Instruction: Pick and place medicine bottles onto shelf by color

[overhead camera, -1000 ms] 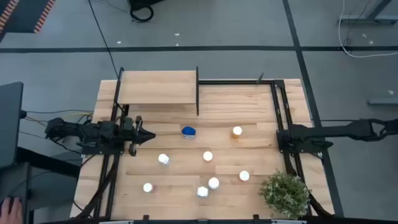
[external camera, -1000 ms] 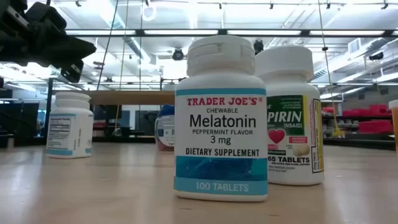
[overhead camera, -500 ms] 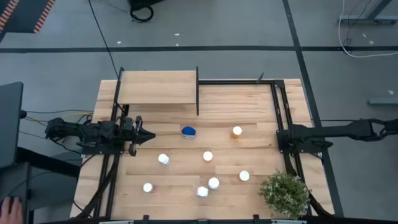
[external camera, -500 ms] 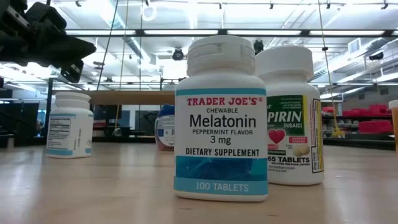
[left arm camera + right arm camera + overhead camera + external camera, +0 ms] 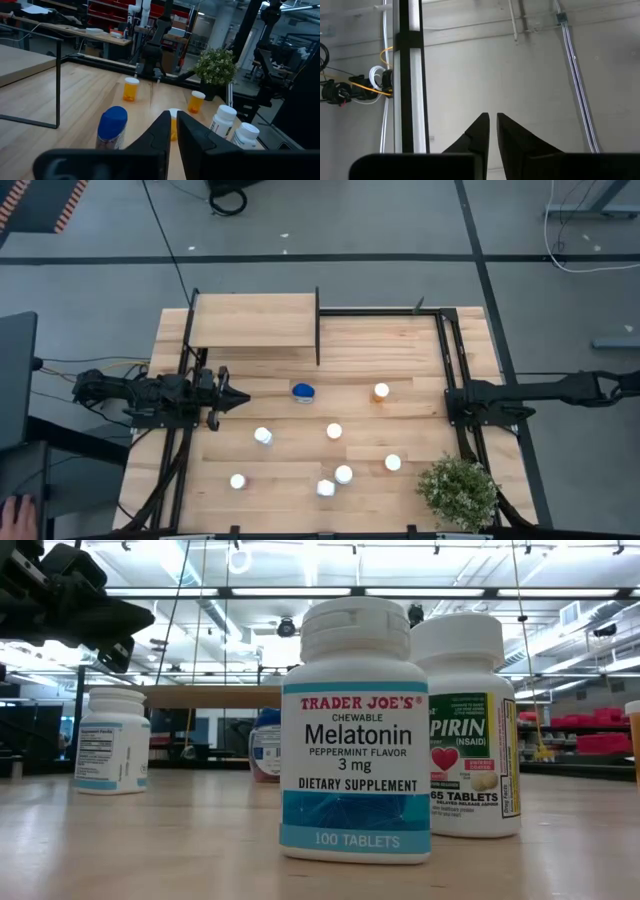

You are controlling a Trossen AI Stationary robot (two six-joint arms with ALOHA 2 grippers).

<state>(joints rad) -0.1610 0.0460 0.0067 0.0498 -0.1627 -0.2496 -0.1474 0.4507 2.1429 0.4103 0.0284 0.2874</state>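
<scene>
Several medicine bottles stand upright on the tabletop: a blue-topped one [image 5: 303, 392], an orange one [image 5: 381, 391], and white-capped ones [image 5: 263, 436] [image 5: 334, 431] [image 5: 393, 463] [image 5: 237, 481]. In the low view a melatonin bottle [image 5: 355, 730] and an aspirin bottle [image 5: 470, 730] stand closest. The shelf [image 5: 255, 320] stands at the far left with nothing on it. My left gripper [image 5: 243, 399] hovers shut, left of the blue-topped bottle [image 5: 111, 127], pointing toward the table's right. My right gripper [image 5: 452, 402] is slightly open, pointing up high above the table.
A green potted plant [image 5: 458, 490] stands at the near right corner. Black frame rails [image 5: 447, 350] run along the table's far and right sides. Open tabletop lies between the shelf and the bottles.
</scene>
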